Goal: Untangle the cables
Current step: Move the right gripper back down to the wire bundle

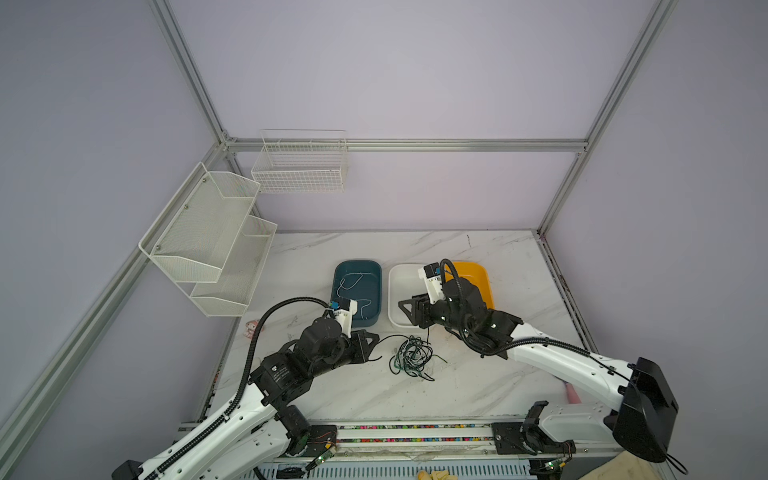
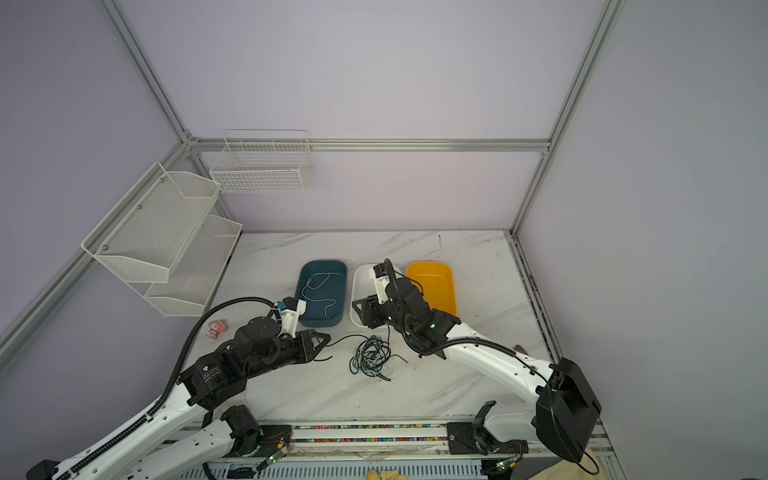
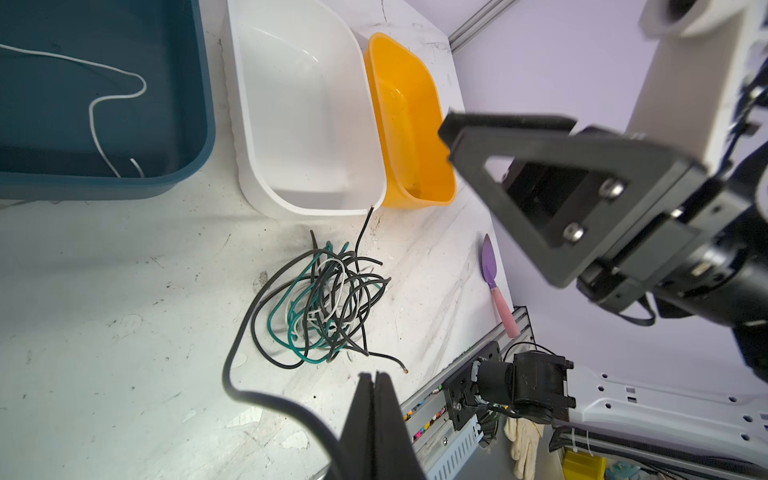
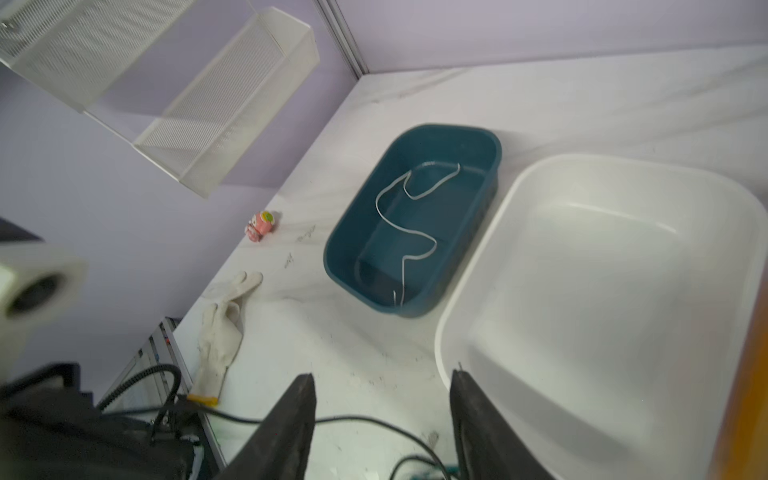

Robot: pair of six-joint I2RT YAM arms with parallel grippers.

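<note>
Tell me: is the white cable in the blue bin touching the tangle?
Apart. The left wrist view shows the white cable inside the blue bin, with the bin's wall and bare table between it and the tangle.

Left bin point(image 1: 357, 262), middle bin point(image 1: 401, 291) and right bin point(image 1: 478, 274) stand in a row on the table point(image 1: 478, 386); one cable point(image 3: 90, 120) lies in the left bin; tangled cables point(image 1: 411, 355) lie before the middle bin.

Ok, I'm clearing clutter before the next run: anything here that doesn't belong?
Three stray items clutter the table: a pink toy figure at its left edge, a white glove near the front, a purple-and-pink spatula near the right edge. None suits cable sorting.
</note>
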